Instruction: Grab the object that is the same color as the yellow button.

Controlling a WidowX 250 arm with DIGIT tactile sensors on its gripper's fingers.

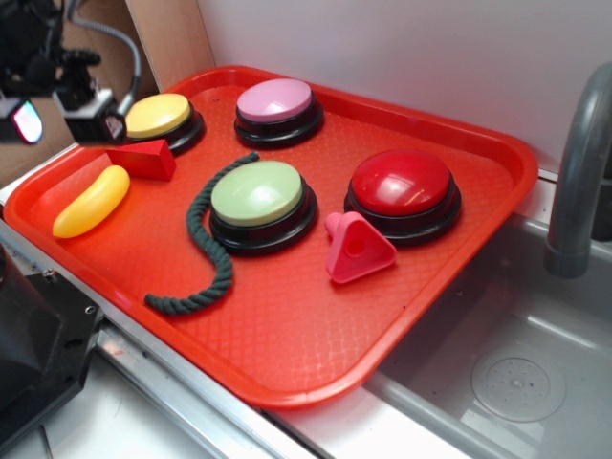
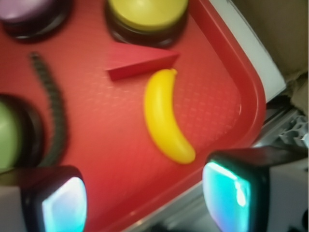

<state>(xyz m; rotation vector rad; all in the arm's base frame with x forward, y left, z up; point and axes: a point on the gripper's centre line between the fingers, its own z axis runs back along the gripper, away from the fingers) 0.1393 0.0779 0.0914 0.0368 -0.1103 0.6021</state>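
Tray: big red plastic tray point(image 1: 449, 316), sitting beside a grey metal sink point(image 1: 516, 382).
Buttons: round pink button point(image 1: 275, 100), pale green button point(image 1: 256, 191), red button point(image 1: 402, 182).
Small things: red wedge block point(image 1: 143, 160), pink triangle block point(image 1: 356, 249), dark green rope point(image 1: 212, 253).

Red textured plastic tray point(image 1: 421, 316) sits on a grey metal counter, its right corner overhanging a sink basin point(image 1: 516, 382). On the tray: round yellow dome push button on a black base point(image 1: 159, 116), pink-lilac dome button point(image 1: 275, 101), pale green dome button point(image 1: 257, 192), red dome button point(image 1: 402, 184). Red wedge block point(image 1: 143, 159) touches the tip of a smooth yellow plastic banana toy point(image 1: 92, 201). Dark green twisted rope point(image 1: 208, 251) curves around the green button's left side. Pink triangular plastic piece with a hole point(image 1: 357, 249) lies just beside the red button.
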